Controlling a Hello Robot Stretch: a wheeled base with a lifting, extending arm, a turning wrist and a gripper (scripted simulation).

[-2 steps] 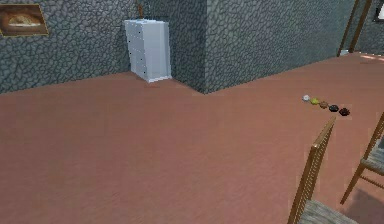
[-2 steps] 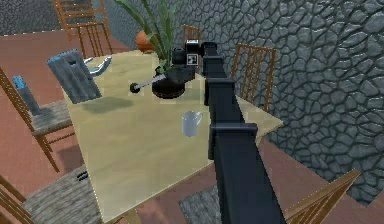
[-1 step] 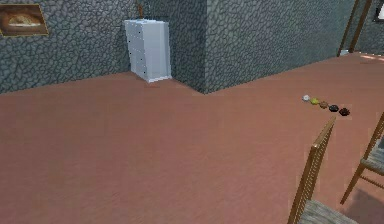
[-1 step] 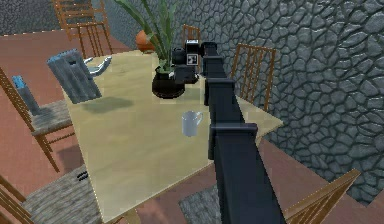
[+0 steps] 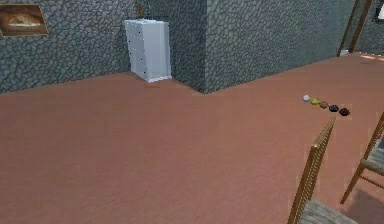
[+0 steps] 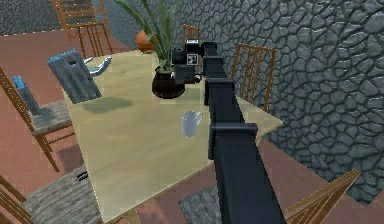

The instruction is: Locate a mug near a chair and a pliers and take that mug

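- Mug on table, just beside arm.
- Fingers out by plant pot; can't tell their spread or if they hold anything.
- I'd pull arm back to the mug, come in level, mind the pot.

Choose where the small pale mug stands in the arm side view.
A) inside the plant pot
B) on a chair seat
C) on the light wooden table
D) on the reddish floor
C: the small pale mug stands upright on the light wooden table, just left of the dark arm.
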